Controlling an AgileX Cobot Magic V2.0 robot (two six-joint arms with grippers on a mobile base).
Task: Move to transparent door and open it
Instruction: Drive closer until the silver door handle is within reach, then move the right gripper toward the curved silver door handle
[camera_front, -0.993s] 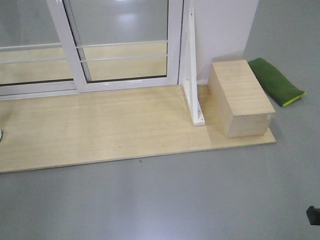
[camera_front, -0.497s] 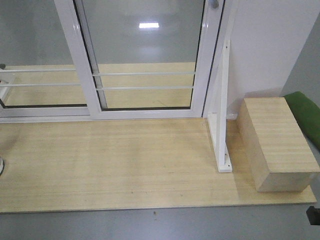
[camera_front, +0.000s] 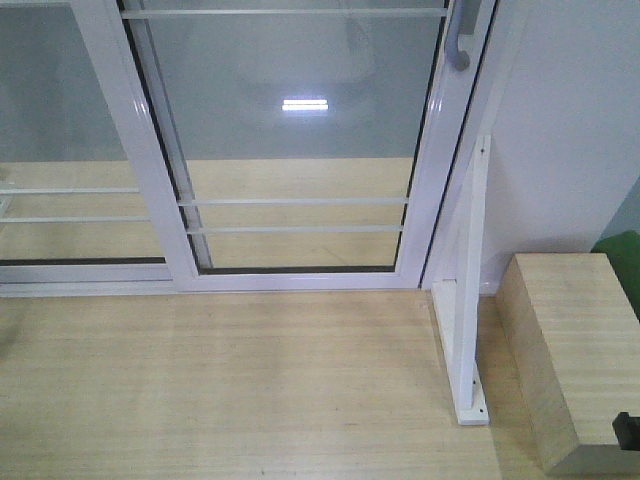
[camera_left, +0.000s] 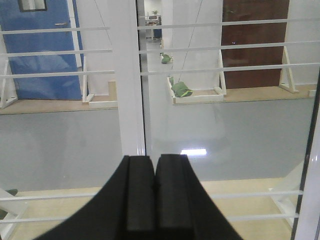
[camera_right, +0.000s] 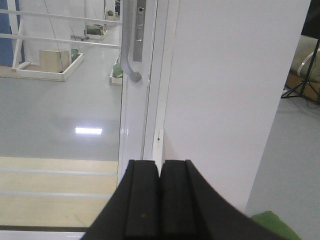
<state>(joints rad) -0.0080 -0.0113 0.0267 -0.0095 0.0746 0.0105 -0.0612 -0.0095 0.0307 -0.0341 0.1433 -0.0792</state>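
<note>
The transparent door (camera_front: 300, 130) is a clear-glass panel in a white frame with thin horizontal bars, standing shut against the right jamb. Its curved grey handle (camera_front: 458, 45) hangs on the right stile at the top of the front view, and also shows in the right wrist view (camera_right: 131, 45), above and left of my right gripper (camera_right: 160, 165). That gripper is shut and empty, a short way from the door. My left gripper (camera_left: 154, 160) is shut and empty, facing the door's left stile (camera_left: 127, 75).
A similar barred glass panel (camera_front: 60, 150) without a handle stands to the left. A white slanted frame post (camera_front: 468, 290) and a wooden box (camera_front: 575, 350) stand at the right on the wooden floor board (camera_front: 220, 390). A white wall (camera_front: 570, 130) adjoins the door frame.
The view has moved closer to the door. The door fills more of the frame, its handle has come into view at the top, and the box and post have slid to the lower right.
</note>
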